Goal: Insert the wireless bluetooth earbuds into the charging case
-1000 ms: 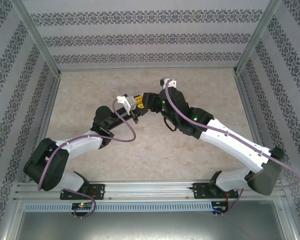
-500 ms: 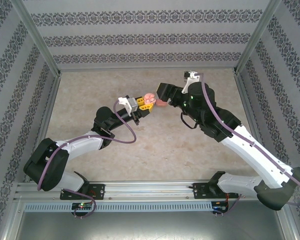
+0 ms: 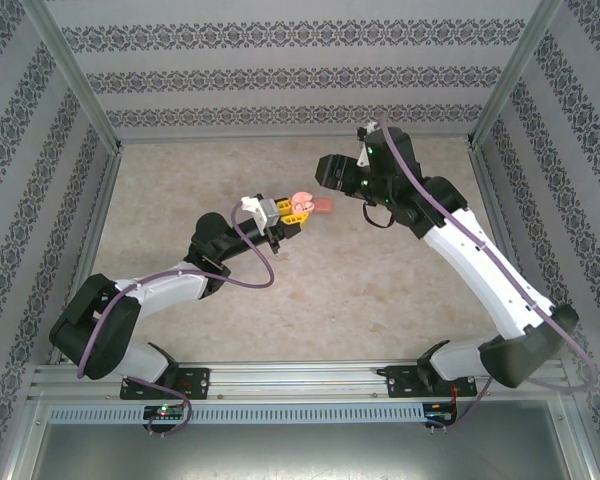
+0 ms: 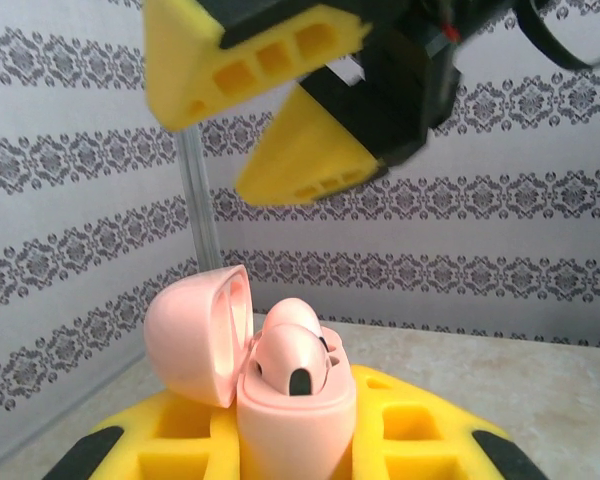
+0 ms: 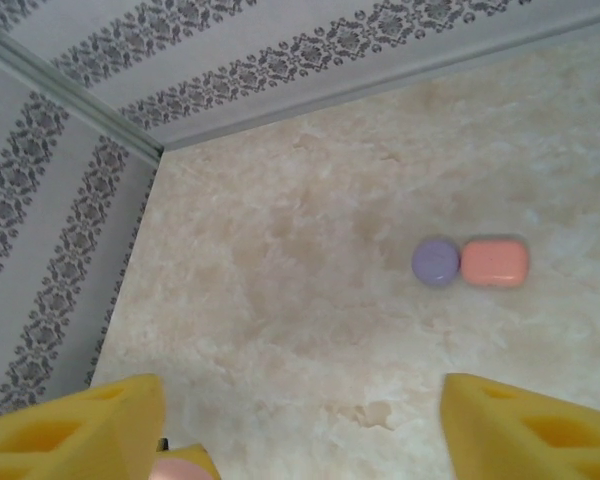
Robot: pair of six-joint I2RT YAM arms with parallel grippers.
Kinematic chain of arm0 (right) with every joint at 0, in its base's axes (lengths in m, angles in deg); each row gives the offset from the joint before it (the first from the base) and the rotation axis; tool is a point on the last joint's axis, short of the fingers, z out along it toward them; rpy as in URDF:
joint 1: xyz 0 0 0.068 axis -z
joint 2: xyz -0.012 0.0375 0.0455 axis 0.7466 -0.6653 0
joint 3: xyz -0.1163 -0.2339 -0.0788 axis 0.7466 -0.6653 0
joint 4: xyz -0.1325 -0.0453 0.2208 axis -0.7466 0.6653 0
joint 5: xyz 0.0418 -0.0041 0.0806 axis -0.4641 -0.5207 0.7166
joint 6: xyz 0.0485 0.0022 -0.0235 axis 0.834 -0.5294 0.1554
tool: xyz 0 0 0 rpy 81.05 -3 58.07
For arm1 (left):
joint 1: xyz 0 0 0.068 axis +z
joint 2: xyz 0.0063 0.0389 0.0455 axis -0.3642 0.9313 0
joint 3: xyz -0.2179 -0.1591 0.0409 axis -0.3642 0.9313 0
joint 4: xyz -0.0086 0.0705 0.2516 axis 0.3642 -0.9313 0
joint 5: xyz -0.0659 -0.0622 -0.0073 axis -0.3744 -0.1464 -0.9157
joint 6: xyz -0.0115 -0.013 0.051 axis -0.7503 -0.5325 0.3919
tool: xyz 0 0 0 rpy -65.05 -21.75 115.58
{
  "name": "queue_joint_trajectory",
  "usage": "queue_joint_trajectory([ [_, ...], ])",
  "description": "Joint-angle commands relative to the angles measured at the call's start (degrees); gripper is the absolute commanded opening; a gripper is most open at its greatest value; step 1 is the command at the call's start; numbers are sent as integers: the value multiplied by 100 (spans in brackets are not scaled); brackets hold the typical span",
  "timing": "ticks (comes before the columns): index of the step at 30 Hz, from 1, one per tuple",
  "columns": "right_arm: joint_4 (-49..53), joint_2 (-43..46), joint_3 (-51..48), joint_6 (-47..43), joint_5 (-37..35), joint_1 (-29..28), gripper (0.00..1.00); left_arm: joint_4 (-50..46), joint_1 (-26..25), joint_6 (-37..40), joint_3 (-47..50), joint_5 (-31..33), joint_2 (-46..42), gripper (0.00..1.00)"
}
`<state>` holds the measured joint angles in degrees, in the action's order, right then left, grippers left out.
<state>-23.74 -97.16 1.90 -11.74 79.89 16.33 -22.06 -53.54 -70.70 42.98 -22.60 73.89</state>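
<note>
Where the earbuds sit: two pale salmon-pink earbuds [image 4: 292, 352] nest side by side in the mouth of the pink charging case [image 4: 298, 425], rounded tops above the rim. Whether they are pressed fully home I cannot tell.
Lid: the lid [image 4: 195, 335] is swung open, leaning to the left in the left wrist view.
Case axis: upright, mouth facing up.
Left gripper: the left gripper [image 4: 295, 450] is clamped on the case's lower body and appears to hold it clear of the table [image 5: 280, 250].
Right gripper: the right gripper [image 5: 300, 415] is spread wide with nothing between its fingers.
Key relation: the right gripper is above and beyond the case, near but not touching. From overhead it lies to the case's right, farther from the bases. It is the free hand, so I judge any push on the lid falls to it, coming from the hinge side.
Step, as judged: buds placed, lid not yet closed.
Elsewhere: a purple case [image 5: 437, 262] and a coral case [image 5: 494, 262], both closed, touch side by side on the table.
</note>
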Motion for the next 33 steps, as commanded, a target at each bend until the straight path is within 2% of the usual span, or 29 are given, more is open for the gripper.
queue_joint_trajectory([
  [1,525,-437,417,-218,463,37,52,-108,-51,85,10,-249,82,0],
  [4,555,-750,594,-253,610,34,34,-146,-54,91,-40,-285,118,0],
  [7,570,-1028,760,-267,758,26,26,-172,-51,85,-103,-328,172,0],
  [14,741,-1342,893,-365,977,-102,22,-137,-57,57,-219,-321,293,0],
  [20,906,-1201,569,-462,1193,-313,17,-121,-64,58,-319,-215,381,0],
  [26,826,-388,-208,-357,957,-412,14,-151,-51,68,-343,-45,434,0],
  [33,281,698,-1168,315,135,255,19,-221,-39,-465,-304,238,589,0],
])
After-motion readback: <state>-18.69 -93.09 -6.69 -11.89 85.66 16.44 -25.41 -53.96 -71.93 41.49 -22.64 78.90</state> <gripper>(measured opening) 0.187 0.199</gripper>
